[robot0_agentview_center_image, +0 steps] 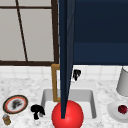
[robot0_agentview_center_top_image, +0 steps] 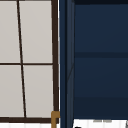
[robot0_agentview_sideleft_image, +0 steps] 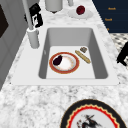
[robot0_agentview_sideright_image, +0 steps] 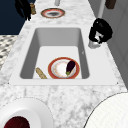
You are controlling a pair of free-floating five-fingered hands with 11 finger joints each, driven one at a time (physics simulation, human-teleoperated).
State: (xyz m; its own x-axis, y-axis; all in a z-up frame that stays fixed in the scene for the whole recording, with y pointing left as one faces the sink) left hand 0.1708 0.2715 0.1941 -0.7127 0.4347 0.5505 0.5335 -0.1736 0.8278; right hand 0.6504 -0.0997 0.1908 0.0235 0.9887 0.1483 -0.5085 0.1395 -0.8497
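Right robot hand [robot0_agentview_center_image: 76, 74] hovers at the back of the sink, beside the grey cylindrical faucet base [robot0_agentview_sideleft_image: 33, 38]; in the right side view the same robot hand [robot0_agentview_sideright_image: 100, 30] hides part of that post. The post is smooth, matte grey, upright, standing on the sink deck just beside the back wall.

Left robot hand [robot0_agentview_center_image: 37, 110] hangs at the front left corner of the sink, fingers curled downward, grasping nothing; in the right side view it [robot0_agentview_sideright_image: 23, 8] floats off the table edge.

White rectangular sink basin [robot0_agentview_sideleft_image: 100, 62] is sunk into the speckled grey marble table [robot0_agentview_sideleft_image: 37, 100]. Inside lies a round red-rimmed white plate [robot0_agentview_sideleft_image: 64, 63] carrying a dark purple glossy eggplant [robot0_agentview_sideleft_image: 57, 60]; a tan bread stick [robot0_agentview_sideleft_image: 82, 56] rests beside it on the basin floor, well below and apart from the right robot hand.

On the table: a black-and-red patterned plate [robot0_agentview_center_image: 15, 104], a small brown jar [robot0_agentview_center_image: 6, 120], and a white plate with a dark red fruit [robot0_agentview_center_image: 122, 109].
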